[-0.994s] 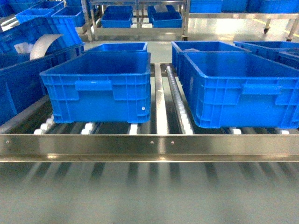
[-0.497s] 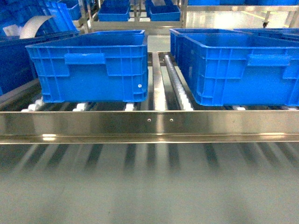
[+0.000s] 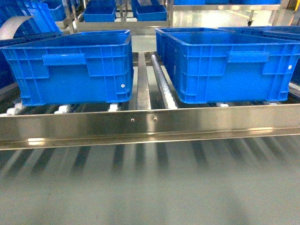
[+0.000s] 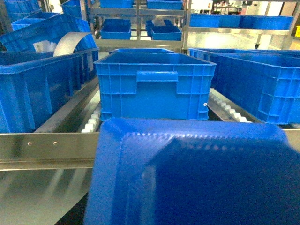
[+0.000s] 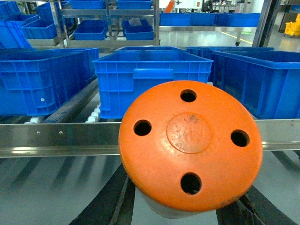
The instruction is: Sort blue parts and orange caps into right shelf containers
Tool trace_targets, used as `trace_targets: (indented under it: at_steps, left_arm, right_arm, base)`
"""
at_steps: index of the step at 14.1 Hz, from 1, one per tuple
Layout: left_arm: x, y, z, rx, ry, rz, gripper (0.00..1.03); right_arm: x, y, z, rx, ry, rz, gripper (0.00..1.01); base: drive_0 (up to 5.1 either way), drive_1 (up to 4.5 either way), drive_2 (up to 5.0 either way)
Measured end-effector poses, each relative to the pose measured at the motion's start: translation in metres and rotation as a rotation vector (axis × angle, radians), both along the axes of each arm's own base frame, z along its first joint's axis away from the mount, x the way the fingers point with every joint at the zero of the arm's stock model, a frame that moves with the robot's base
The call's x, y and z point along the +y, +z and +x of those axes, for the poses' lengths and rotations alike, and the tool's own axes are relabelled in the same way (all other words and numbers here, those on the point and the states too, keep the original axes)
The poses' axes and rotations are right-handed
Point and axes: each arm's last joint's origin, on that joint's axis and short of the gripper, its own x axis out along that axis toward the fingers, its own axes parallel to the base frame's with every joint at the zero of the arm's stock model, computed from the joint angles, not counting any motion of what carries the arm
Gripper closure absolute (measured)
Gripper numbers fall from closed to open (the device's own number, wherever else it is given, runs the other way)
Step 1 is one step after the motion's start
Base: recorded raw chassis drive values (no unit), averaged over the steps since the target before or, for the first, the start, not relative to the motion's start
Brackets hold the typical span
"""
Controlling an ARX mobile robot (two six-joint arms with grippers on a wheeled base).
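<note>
Rows of steel racking loaded with blue bins are filling the hall behind, and in front of us the roller shelf [image 3: 154, 89] is sitting closer and higher in the head view than a second ago, its steel front rail [image 3: 150, 124] now riding across the middle while the bins shift leftward; we are reading this as the base closing on the shelf and sliding right, which is bringing the drop-off within reach. Two of the right shelf containers are standing side by side on the rollers, the left bin [image 3: 70, 65] and the right bin [image 3: 225, 63], apart with a roller lane between them and both showing no contents from this angle. In the left wrist view a blue part [image 4: 192, 173] is filling the lower frame, blurred and very near the lens, so we are judging it carried by the left arm, though its fingers are hidden and we cannot tell their spread. In the right wrist view an orange cap [image 5: 190, 145] with four holes is sitting between dark fingers [image 5: 105, 206] that are flanking it narrowly, apparently gripping it. Neither piece is over a bin yet.
</note>
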Motion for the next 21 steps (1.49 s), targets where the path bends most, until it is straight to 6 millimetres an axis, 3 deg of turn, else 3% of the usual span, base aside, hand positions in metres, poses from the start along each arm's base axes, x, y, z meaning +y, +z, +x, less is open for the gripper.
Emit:
trace_targets:
  at_steps: [4, 21]
  left_arm:
    - [0.0, 0.0, 0.0, 0.0, -0.001, 0.0, 0.59]
    - [0.0002, 0.0001, 0.0, -0.002, 0.002, 0.0, 0.6]
  right_arm:
    - [0.0, 0.0, 0.0, 0.0, 0.0, 0.0, 0.6]
    - [0.0, 0.0, 0.0, 0.0, 0.0, 0.0, 0.6]
  base:
    - [0.6, 0.57, 0.6]
    - [-0.2, 3.82, -4.1]
